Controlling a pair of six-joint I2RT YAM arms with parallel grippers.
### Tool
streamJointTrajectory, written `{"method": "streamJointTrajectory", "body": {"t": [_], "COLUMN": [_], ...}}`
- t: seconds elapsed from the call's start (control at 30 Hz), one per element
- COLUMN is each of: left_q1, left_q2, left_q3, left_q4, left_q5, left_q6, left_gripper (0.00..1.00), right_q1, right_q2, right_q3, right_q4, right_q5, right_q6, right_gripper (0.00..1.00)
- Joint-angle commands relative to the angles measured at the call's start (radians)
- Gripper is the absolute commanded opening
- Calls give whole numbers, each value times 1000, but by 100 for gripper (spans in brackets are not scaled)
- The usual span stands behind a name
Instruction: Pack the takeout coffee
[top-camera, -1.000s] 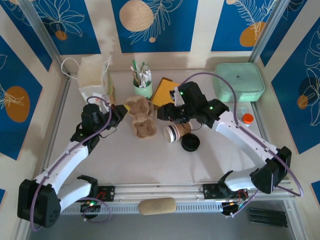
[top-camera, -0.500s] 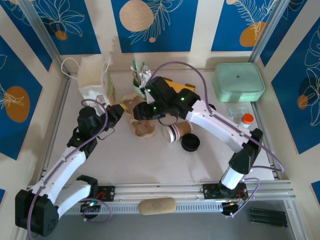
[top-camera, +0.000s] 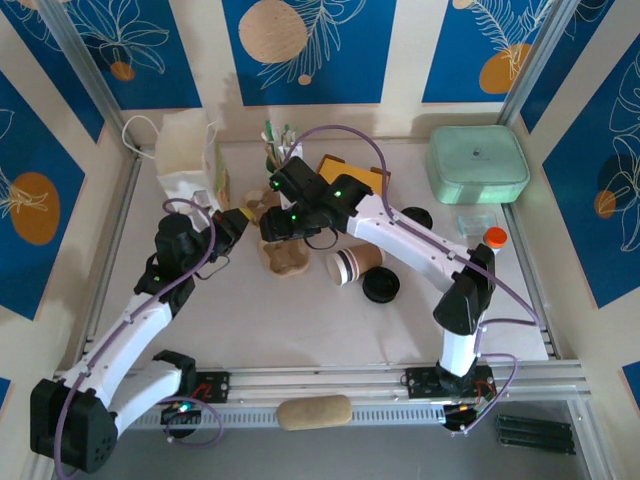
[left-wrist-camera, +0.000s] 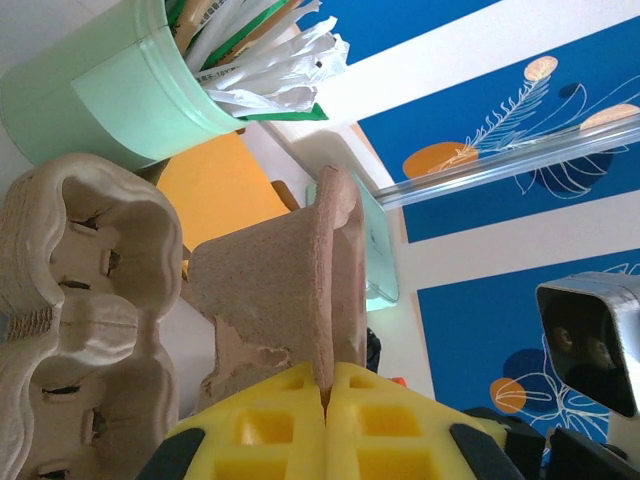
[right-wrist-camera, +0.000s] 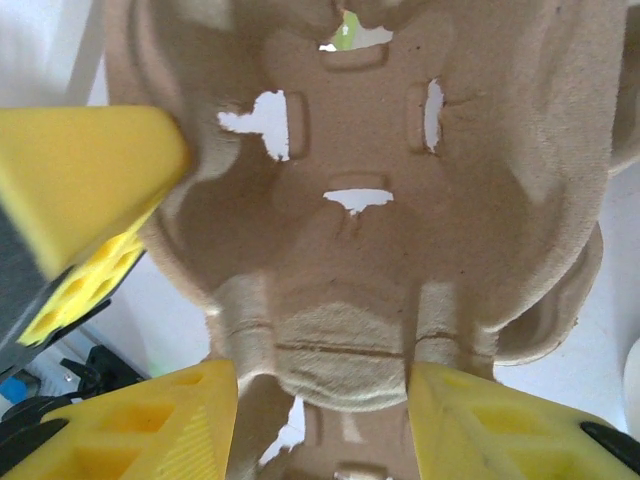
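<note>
The kraft-brown coffee cup (top-camera: 355, 265) lies on its side mid-table, its white-and-dark banded rim pointing left. A black lid (top-camera: 381, 286) rests just right of it. The brown pulp cup carrier (top-camera: 288, 259) sits to the cup's left. My left gripper (top-camera: 236, 222) is shut on a raised edge flap of the carrier (left-wrist-camera: 290, 290), the flap pinched between the yellow fingertips (left-wrist-camera: 327, 385). My right gripper (top-camera: 275, 224) hovers over the carrier, open, with its fingers either side of the carrier's middle ridge (right-wrist-camera: 345, 340). Neither gripper touches the cup.
The mint-green utensil cup (top-camera: 284, 168) stands behind the carrier, and an orange packet (top-camera: 352, 175) lies beside it. A white paper bag (top-camera: 188, 158) sits back left and a mint lidded box (top-camera: 478, 163) back right. A second black lid (top-camera: 417, 217) and an orange-capped bottle (top-camera: 493, 238) lie on the right.
My right arm has swung left, from above the coffee cup to above the pulp carrier. The left gripper keeps its hold on the carrier's edge and has barely shifted.
</note>
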Motion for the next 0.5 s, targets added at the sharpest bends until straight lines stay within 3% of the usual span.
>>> {"method": "streamJointTrajectory", "body": {"t": [0.0,0.27,0.47], "left_q1": [-8,-8,-8], "left_q2": [-9,-7,-7], "left_q3": [-7,-8,-6], "left_q4": [20,23,21], "left_q5": [-12,-10,-12], "left_q6": [-9,-13,-13], "left_gripper": [0,0,0], "right_q1": [1,4,8], "right_q2": [15,58,68], "right_q3": [36,63,61], "right_q4": [-21,-30,-24], "right_q5": [29,17,16], "right_q6": [-14,-19,-19], "right_gripper": [50,51,44]}}
